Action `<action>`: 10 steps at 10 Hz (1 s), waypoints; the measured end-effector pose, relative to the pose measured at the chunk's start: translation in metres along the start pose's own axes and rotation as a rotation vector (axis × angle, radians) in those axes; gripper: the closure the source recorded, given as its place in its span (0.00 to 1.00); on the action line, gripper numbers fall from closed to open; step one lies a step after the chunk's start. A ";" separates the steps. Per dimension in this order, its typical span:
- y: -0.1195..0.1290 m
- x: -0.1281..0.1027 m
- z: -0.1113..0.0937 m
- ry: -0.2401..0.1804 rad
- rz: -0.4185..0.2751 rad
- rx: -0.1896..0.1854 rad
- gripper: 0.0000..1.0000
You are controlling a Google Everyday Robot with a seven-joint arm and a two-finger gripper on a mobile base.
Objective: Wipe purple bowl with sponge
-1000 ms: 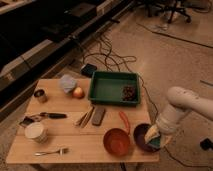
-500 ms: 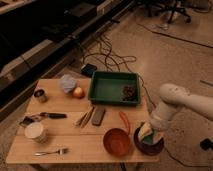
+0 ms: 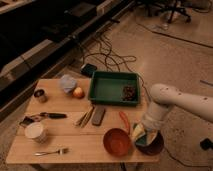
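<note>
The purple bowl (image 3: 152, 145) sits at the front right corner of the wooden table (image 3: 75, 140), right of the orange-red bowl (image 3: 118, 141). My gripper (image 3: 142, 131) comes down from the white arm (image 3: 165, 100) on the right and hangs over the purple bowl's left rim. It is shut on the pale yellow sponge (image 3: 138, 133), whose green layer faces down into the bowl. The sponge is held above the bowl's left rim. Arm and sponge hide part of the bowl.
A green tray (image 3: 107, 87) with dark bits stands at the back. A dark grey block (image 3: 98, 115), chopsticks (image 3: 84, 118) and an orange strip (image 3: 124, 121) lie mid-table. A white cup (image 3: 36, 132), fork (image 3: 52, 151), knife (image 3: 47, 115), can (image 3: 40, 95) and fruit (image 3: 78, 92) are at the left. Cables cover the floor behind.
The arm has swung from the bowl's right side toward its left. It has carried the sponge across the bowl to the left rim. The bowl stays in place.
</note>
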State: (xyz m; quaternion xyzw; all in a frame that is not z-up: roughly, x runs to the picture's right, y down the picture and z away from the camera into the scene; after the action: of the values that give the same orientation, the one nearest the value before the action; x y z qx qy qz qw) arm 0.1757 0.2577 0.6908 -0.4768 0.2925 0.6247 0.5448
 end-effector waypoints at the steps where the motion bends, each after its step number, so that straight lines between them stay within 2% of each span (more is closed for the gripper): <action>1: 0.004 0.005 0.003 0.005 -0.013 0.006 1.00; 5: 0.017 0.030 0.008 0.006 -0.043 0.046 1.00; 10: -0.007 0.056 0.021 0.038 -0.014 0.024 1.00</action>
State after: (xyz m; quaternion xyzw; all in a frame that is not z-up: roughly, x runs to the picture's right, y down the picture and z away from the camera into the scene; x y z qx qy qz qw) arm 0.1789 0.3006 0.6490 -0.4841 0.3069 0.6081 0.5493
